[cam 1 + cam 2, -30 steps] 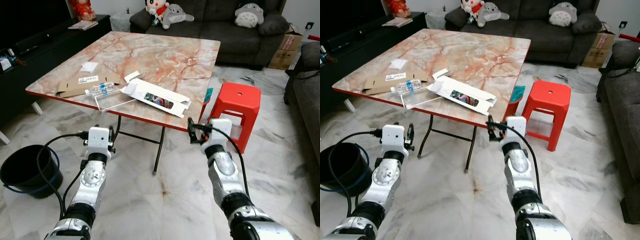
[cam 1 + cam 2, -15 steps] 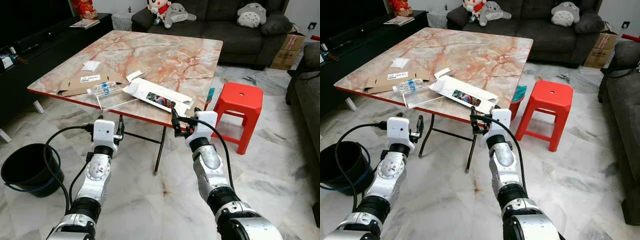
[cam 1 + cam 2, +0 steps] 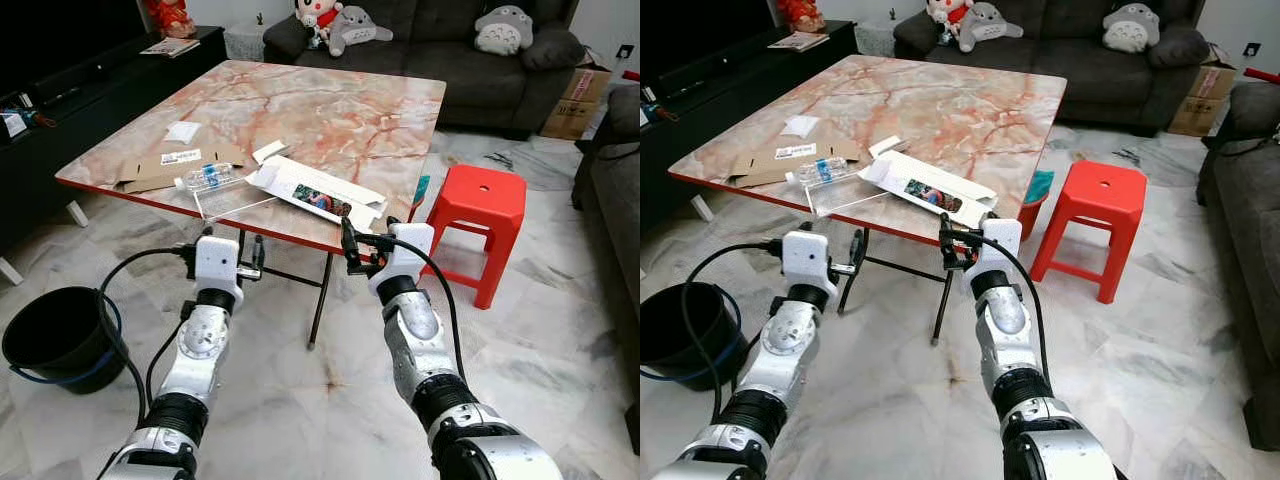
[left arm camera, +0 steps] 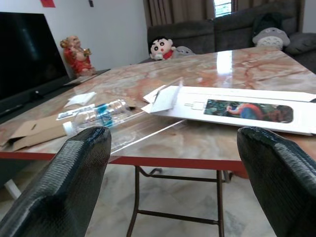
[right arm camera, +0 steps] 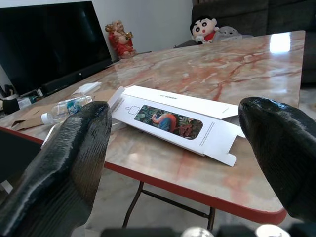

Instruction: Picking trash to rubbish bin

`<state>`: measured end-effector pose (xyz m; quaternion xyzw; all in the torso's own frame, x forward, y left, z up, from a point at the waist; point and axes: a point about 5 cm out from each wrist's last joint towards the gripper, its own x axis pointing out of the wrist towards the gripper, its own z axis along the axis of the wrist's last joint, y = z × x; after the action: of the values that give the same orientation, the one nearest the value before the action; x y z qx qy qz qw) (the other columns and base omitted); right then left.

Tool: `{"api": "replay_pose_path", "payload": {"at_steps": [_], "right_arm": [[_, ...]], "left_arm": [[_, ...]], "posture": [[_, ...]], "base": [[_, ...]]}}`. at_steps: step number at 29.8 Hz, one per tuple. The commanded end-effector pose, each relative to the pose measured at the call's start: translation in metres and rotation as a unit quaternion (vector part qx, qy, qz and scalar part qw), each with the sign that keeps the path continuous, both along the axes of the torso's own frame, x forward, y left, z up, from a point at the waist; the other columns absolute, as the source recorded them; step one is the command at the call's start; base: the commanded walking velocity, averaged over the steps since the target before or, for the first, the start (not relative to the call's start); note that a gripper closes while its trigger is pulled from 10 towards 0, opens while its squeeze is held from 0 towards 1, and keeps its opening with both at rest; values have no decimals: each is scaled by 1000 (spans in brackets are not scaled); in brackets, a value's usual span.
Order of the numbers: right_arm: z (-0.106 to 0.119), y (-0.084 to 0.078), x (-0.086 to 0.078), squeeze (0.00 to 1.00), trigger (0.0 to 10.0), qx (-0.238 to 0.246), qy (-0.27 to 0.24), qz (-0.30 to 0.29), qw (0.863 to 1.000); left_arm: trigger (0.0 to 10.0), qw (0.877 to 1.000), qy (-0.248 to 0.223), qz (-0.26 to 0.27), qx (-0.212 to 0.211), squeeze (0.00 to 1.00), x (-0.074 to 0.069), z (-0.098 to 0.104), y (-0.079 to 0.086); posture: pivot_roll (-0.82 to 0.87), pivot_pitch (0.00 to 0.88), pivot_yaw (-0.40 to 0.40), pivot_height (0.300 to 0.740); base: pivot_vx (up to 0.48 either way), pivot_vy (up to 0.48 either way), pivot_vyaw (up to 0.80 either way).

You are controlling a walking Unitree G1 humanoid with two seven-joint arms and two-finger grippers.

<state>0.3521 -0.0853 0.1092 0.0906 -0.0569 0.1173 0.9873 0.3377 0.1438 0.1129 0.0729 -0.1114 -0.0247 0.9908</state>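
Observation:
On the marble table [image 3: 320, 110], near its front edge, lie a flattened white box with a flamingo picture [image 3: 318, 196], a clear plastic bottle [image 3: 205, 178], a clear plastic sheet [image 3: 235, 203] and brown cardboard [image 3: 160, 170]. A black bucket [image 3: 55, 335] stands on the floor at the left. My left gripper [image 3: 250, 262] is open, just in front of the table edge, above table height, with the plastic sheet ahead of it. My right gripper [image 3: 352, 248] is open too, above table height in front of the white box's right end. Neither holds anything. The box [image 5: 168, 120] and bottle [image 4: 96, 117] lie ahead of the fingers.
A red stool [image 3: 478, 205] stands right of the table. A dark sofa with plush toys [image 3: 450, 50] runs along the back and a black TV cabinet [image 3: 60, 90] along the left. A white paper [image 3: 182, 131] lies further in on the table. Marble floor spreads around the table legs.
Both arms have risen toward the table's front edge. The right gripper has moved left, in front of the white box's end; the left gripper has shifted right and up. Nothing on the table moved.

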Motion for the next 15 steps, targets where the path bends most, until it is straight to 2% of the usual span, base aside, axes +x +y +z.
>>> {"api": "replay_pose_path", "payload": {"at_steps": [1,3,6,12,15], "right_arm": [[0,3,0,0,10000,-1,1,7,1000],[-1,3,-1,0,10000,-3,1,7,1000],[-3,3,-1,0,10000,-3,9,7,1000],[-6,5,-1,0,10000,-1,26,6,1000],[-7,4,-1,0,10000,0,27,5,1000]], "left_arm": [[10000,1000,-4,-2,-3,0,1,3,-1],[10000,1000,-1,-5,7,0,1,3,-2],[10000,1000,2,-3,-18,0,1,3,1],[10000,1000,9,7,-23,0,2,2,6],[10000,1000,11,9,-26,0,2,2,7]], "posture": [[-28,0,48,740],[-26,0,48,740],[-25,0,52,740],[-24,0,52,740],[-26,0,53,740]], "base": [[0,0,0],[0,0,0],[0,0,0],[0,328,0],[0,341,-671]]}}
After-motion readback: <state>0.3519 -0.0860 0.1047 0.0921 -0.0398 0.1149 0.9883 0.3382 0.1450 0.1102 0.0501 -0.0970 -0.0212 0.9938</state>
